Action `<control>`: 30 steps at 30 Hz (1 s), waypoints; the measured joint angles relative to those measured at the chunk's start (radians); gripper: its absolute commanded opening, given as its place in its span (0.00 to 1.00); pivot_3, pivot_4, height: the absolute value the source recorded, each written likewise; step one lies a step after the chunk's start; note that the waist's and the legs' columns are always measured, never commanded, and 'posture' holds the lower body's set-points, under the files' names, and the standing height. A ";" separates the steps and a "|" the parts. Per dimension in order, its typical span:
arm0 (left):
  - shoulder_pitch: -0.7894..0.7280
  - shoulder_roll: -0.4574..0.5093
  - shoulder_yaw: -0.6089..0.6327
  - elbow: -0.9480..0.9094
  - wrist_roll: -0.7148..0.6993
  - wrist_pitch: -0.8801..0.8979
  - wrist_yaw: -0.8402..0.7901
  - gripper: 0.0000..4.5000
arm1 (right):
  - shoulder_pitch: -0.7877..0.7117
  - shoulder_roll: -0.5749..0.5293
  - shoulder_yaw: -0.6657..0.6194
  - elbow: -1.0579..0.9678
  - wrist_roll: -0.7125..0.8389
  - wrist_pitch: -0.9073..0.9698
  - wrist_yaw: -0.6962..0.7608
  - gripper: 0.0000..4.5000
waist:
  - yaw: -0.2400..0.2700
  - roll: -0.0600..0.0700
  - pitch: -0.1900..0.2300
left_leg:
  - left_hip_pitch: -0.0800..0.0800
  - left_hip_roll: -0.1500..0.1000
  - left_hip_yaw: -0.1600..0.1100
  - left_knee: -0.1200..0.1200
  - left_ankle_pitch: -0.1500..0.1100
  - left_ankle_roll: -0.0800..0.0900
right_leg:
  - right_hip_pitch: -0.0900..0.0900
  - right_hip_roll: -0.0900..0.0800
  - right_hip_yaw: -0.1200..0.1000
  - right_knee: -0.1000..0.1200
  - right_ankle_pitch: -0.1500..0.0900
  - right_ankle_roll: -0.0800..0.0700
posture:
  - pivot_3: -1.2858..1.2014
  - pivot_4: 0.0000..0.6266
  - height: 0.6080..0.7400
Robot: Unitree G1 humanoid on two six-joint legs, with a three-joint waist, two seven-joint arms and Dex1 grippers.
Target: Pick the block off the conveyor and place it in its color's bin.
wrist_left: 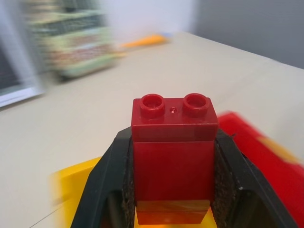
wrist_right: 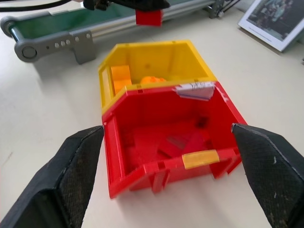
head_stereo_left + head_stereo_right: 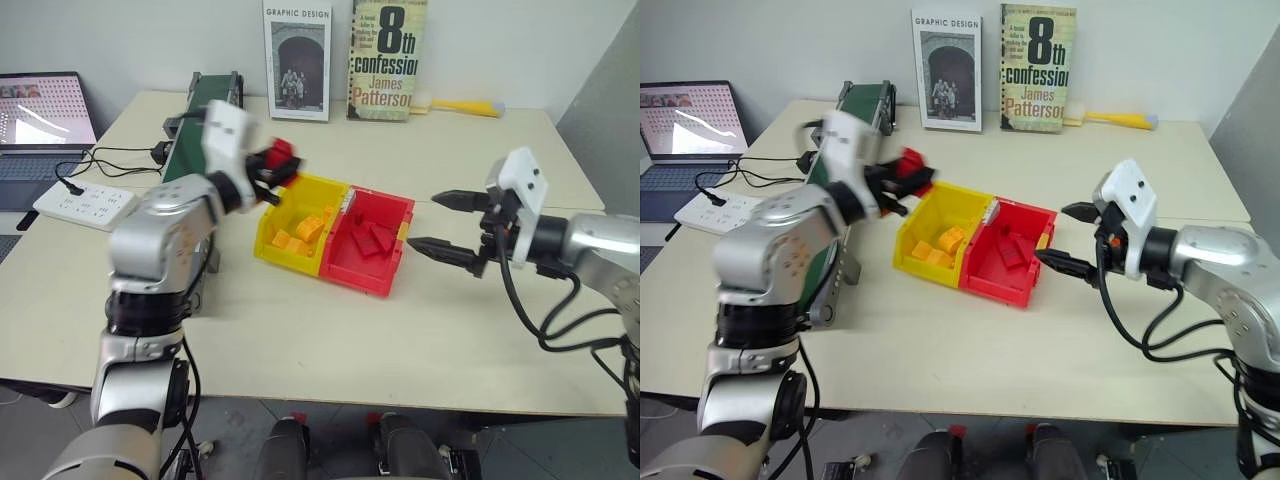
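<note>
My left gripper [image 3: 279, 172] is shut on the red block [image 1: 173, 156], which has two studs on top. I hold it in the air over the far left corner of the yellow bin [image 3: 284, 258], just right of the conveyor [image 3: 200, 108]. The red bin [image 3: 356, 273] is joined to the yellow one on its right and has several red pieces lying inside. My right gripper [image 3: 425, 221] hovers open just right of the red bin, pointing at it, with nothing between its fingers. From the right wrist, the red bin [image 2: 142, 176] sits between the two pads and the block [image 2: 148, 17] hangs beyond the yellow bin.
Orange-yellow blocks [image 3: 305, 232] lie in the yellow bin. A laptop [image 3: 40, 120] and a white power strip [image 3: 85, 205] with cables sit at the left. Two books [image 3: 297, 60] [image 3: 388, 60] stand against the back wall, beside a yellow-handled tool [image 3: 465, 107].
</note>
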 measured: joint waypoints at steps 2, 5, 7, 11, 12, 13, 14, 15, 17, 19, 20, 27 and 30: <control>-0.029 -0.019 -0.083 0.048 0.011 -0.043 -0.103 0.34 | 0.050 -0.002 -0.029 -0.058 0.020 0.031 -0.030 1.00 | -0.004 0.000 0.000 | 0.000 0.000 0.000 0.000 -0.001 0.002 | 0.000 0.000 0.000 0.000 0.000 0.000 | 0.52 0.24 1.00; -0.073 -0.061 -0.196 0.157 0.067 -0.148 -0.234 0.34 | 0.120 0.007 -0.064 -0.144 0.044 0.085 -0.098 1.00 | -0.008 0.000 0.000 | 0.000 0.000 0.001 0.000 -0.001 0.002 | 0.000 0.001 0.001 0.000 0.000 0.000 | 0.52 0.24 1.00; -0.103 -0.095 -0.230 0.257 0.109 -0.232 -0.279 0.49 | 0.156 0.018 -0.092 -0.189 0.061 0.110 -0.137 1.00 | -0.008 0.000 0.000 | 0.000 0.000 0.000 0.000 -0.001 0.002 | 0.000 0.001 0.001 0.000 0.000 0.000 | 0.52 0.24 1.00; -0.131 -0.128 -0.253 0.423 0.169 -0.369 -0.362 0.66 | 0.198 0.028 -0.145 -0.240 0.099 0.151 -0.199 1.00 | -0.010 0.000 0.000 | 0.000 0.000 0.001 0.000 -0.001 0.002 | 0.000 0.002 0.002 0.000 0.000 0.000 | 0.52 0.24 1.00; -0.138 -0.131 -0.254 0.455 0.180 -0.396 -0.381 0.70 | 0.208 0.028 -0.156 -0.248 0.103 0.157 -0.208 1.00 | -0.009 0.000 0.000 | 0.000 0.000 0.001 0.000 -0.001 0.002 | 0.000 0.002 0.002 0.000 0.000 0.000 | 0.52 0.24 1.00; -0.150 -0.133 -0.254 0.483 0.189 -0.411 -0.395 0.75 | 0.218 0.027 -0.166 -0.253 0.107 0.161 -0.218 1.00 | -0.008 0.000 0.000 | 0.000 0.000 0.000 0.000 -0.001 0.002 | 0.000 0.002 0.001 -0.001 0.000 0.000 | 0.52 0.24 1.00; -0.159 -0.136 -0.254 0.500 0.195 -0.423 -0.403 0.78 | 0.221 0.027 -0.172 -0.255 0.112 0.164 -0.224 1.00 | -0.007 0.000 0.000 | 0.000 0.000 0.000 0.000 -0.001 0.003 | 0.000 0.002 0.002 -0.001 0.000 0.000 | 0.52 0.24 1.00; -0.174 -0.137 -0.252 0.511 0.200 -0.434 -0.419 0.84 | 0.225 0.026 -0.178 -0.256 0.119 0.167 -0.229 1.00 | -0.007 0.000 0.000 | -0.001 0.000 0.000 0.000 -0.001 0.003 | 0.000 0.002 0.002 -0.001 0.000 0.000 | 0.52 0.24 1.00; -0.191 -0.137 -0.248 0.519 0.204 -0.450 -0.435 0.92 | 0.228 0.025 -0.181 -0.256 0.130 0.169 -0.237 1.00 | -0.007 0.000 0.000 | -0.001 0.000 0.000 0.000 -0.001 0.003 | 0.000 0.002 0.002 -0.001 0.000 0.000 | 0.52 0.24 1.00; -0.202 -0.127 -0.239 0.523 0.207 -0.458 -0.445 1.00 | 0.228 0.021 -0.182 -0.254 0.134 0.168 -0.243 1.00 | -0.009 0.000 0.000 | 0.000 0.000 0.000 0.000 -0.001 0.003 | 0.000 0.002 0.002 -0.001 0.000 0.000 | 0.52 0.24 1.00; -0.202 -0.114 -0.237 0.523 0.211 -0.460 -0.450 1.00 | 0.228 0.017 -0.182 -0.249 0.134 0.163 -0.242 1.00 | -0.011 0.000 0.000 | 0.000 0.000 0.000 0.000 -0.001 0.003 | 0.000 0.002 0.002 -0.001 0.000 0.000 | 0.52 0.24 1.00; -0.128 0.189 -0.140 0.367 0.209 -0.367 -0.550 1.00 | 0.177 -0.093 -0.116 -0.097 0.073 0.037 -0.109 1.00 | -0.025 0.000 0.000 | 0.001 0.002 0.001 -0.003 -0.001 0.003 | -0.001 0.003 0.002 -0.001 0.000 0.000 | 0.52 0.24 1.00; -0.051 0.322 -0.077 0.277 0.178 -0.308 -0.602 1.00 | 0.127 -0.121 -0.053 -0.014 0.033 -0.042 -0.020 1.00 | -0.025 0.000 0.000 | 0.001 0.002 0.001 -0.005 -0.001 0.003 | -0.001 0.003 0.001 -0.003 0.000 0.000 | 0.52 0.24 1.00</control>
